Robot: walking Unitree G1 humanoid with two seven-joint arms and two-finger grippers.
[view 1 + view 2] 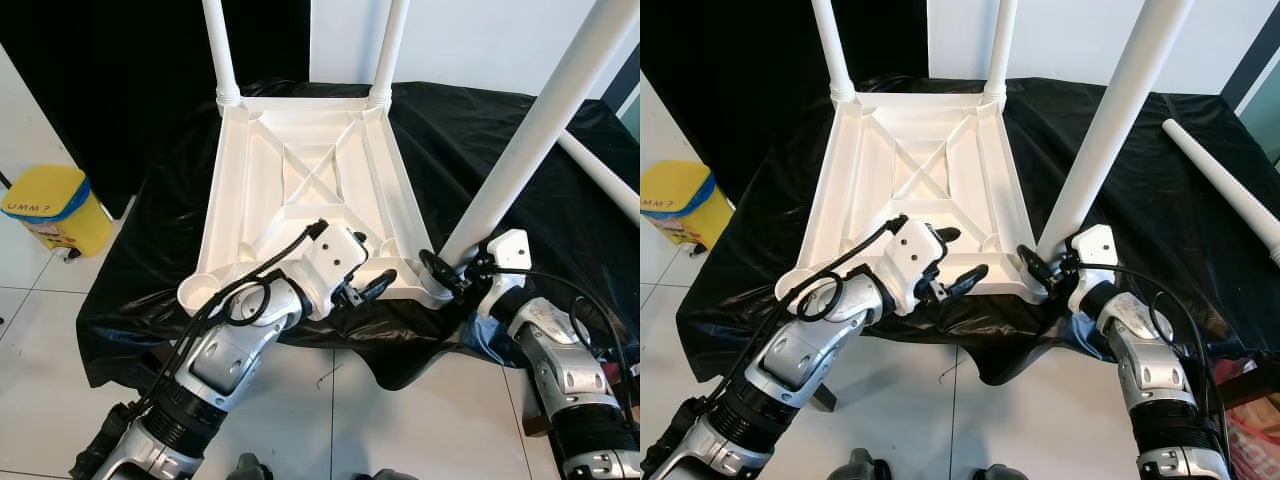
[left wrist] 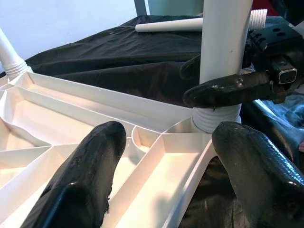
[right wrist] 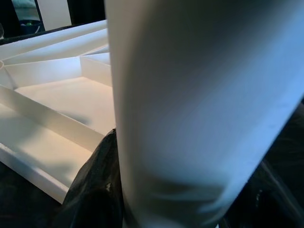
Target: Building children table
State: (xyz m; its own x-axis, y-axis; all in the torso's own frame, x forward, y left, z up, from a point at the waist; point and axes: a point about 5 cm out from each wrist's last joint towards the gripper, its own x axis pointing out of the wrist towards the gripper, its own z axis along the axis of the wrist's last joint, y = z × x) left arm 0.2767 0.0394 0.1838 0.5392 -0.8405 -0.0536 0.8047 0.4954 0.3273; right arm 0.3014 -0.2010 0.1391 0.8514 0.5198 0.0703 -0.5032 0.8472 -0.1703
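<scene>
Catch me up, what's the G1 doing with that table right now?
It is assembling an upside-down white plastic tabletop lying on a black-draped surface. Two white tube legs stand in the far corners. The right gripper is shut on a third white leg, seated at the near right corner socket. The left gripper, fingers open, rests at the tabletop's near edge. The near left socket is empty; a fourth white leg lies on the cloth to the right.

Right hand (image 1: pixel 447 272) clamps leg (image 1: pixel 540 125) at tabletop (image 1: pixel 300 180) corner — left hand (image 1: pixel 368 287) open.
</scene>
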